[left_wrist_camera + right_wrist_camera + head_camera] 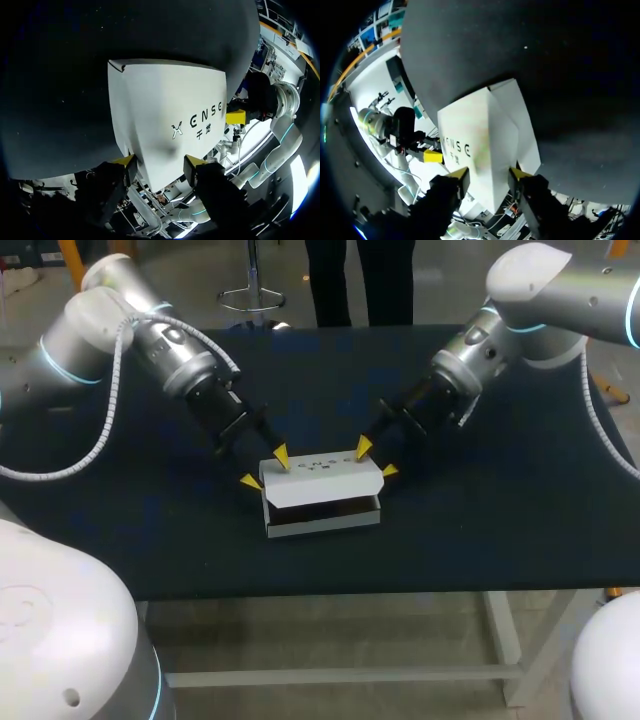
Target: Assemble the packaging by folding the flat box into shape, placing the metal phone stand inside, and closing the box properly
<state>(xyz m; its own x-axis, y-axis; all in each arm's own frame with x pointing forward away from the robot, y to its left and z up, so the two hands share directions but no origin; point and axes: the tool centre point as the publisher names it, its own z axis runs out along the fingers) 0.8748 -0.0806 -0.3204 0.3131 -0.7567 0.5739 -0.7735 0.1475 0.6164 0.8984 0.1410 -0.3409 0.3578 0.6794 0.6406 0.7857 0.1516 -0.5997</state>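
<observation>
A white box (322, 522) sits near the middle of the dark tabletop (500, 530). Its lid (320, 478) is tilted up at the front, which leaves a dark gap above the front wall. The lid's printed side faces up.

The left arm comes in from the far left. The left gripper (266, 468) is at the lid's left end, with one yellow tip at the rear edge and the other just off the front corner. In the left wrist view the lid's end lies between the spread fingers (125, 161), and both tips seem to press on it.

The right gripper (376, 459) is at the lid's right end in the same way. From its wrist camera the box's end sits between the parted fingers (517, 174), clamped from both sides.
</observation>
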